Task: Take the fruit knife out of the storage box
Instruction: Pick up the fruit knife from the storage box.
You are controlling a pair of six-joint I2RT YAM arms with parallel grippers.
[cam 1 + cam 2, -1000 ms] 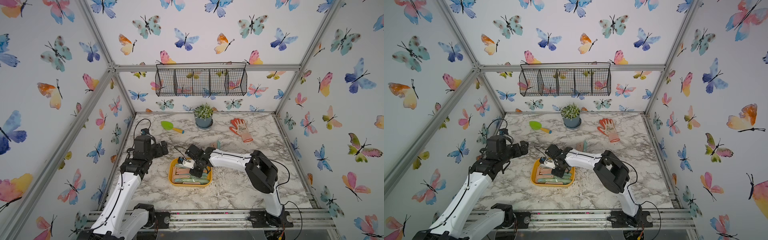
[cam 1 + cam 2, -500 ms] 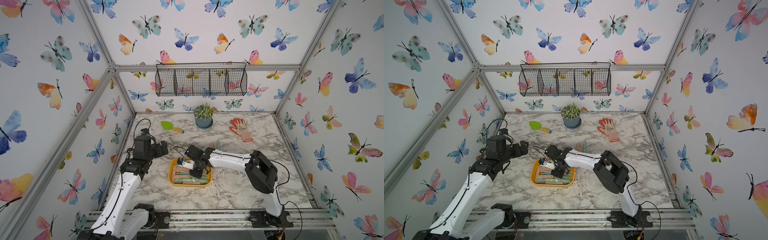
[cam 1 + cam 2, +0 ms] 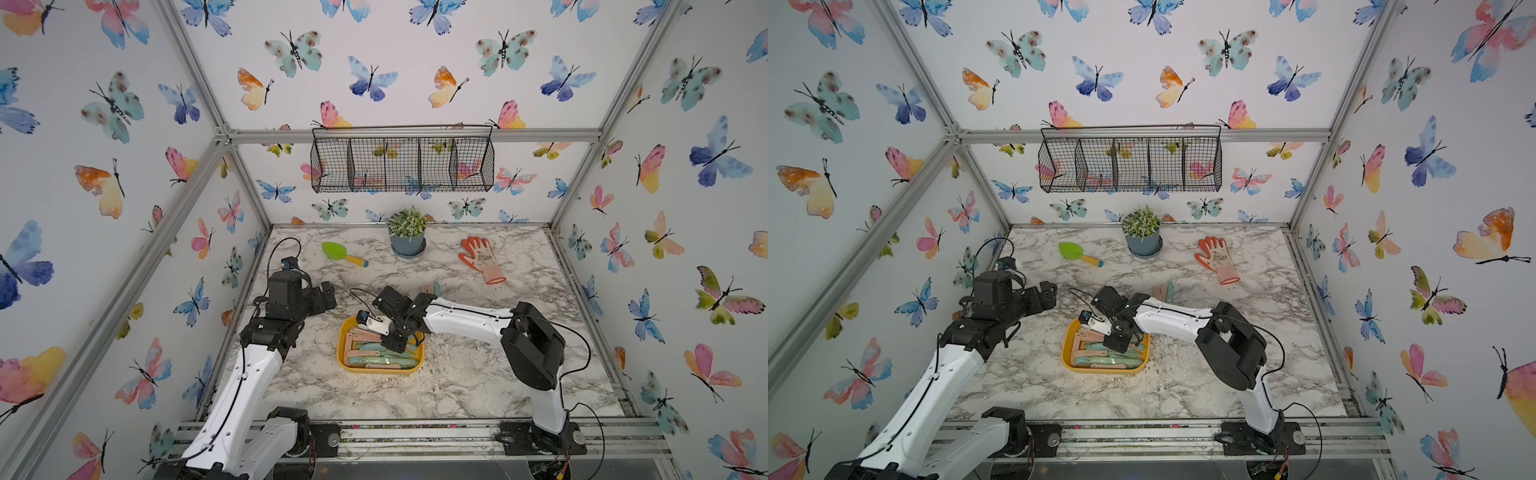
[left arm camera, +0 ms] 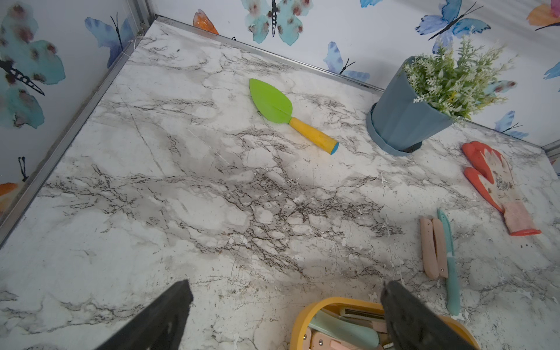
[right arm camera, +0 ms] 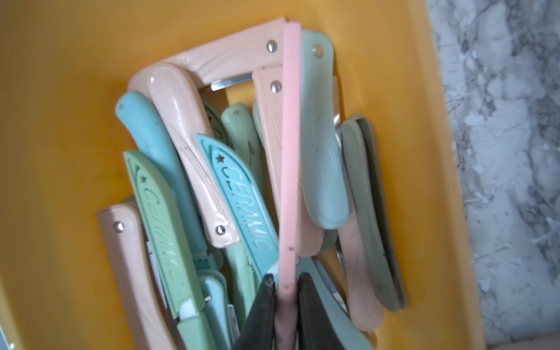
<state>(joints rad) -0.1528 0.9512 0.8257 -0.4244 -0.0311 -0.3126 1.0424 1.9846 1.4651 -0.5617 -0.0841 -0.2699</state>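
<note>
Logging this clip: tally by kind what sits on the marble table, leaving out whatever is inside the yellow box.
Fruit knives: 3 (two pink, one teal)
Storage box: 1
Garden trowel: 1
Potted plant: 1
Work glove: 1
Total: 7
</note>
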